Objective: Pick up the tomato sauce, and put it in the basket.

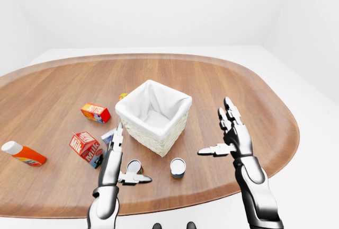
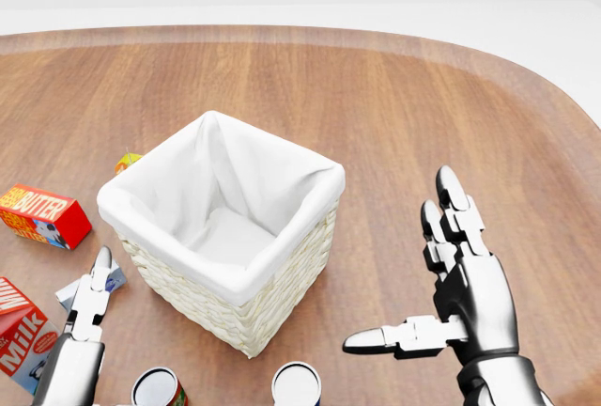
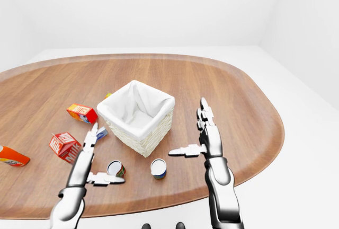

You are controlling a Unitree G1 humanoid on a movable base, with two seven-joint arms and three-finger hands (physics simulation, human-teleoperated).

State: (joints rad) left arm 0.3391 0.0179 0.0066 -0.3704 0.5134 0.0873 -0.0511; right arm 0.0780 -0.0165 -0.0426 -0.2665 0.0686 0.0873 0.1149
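Two cans near table's near edge; splayed left hand approaching red-labelled tomato sauce can (unheld); right hand splayed. Next: close fingers around it.

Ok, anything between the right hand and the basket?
Nothing: bare table shows between the right hand and the basket, clearest in the head view.
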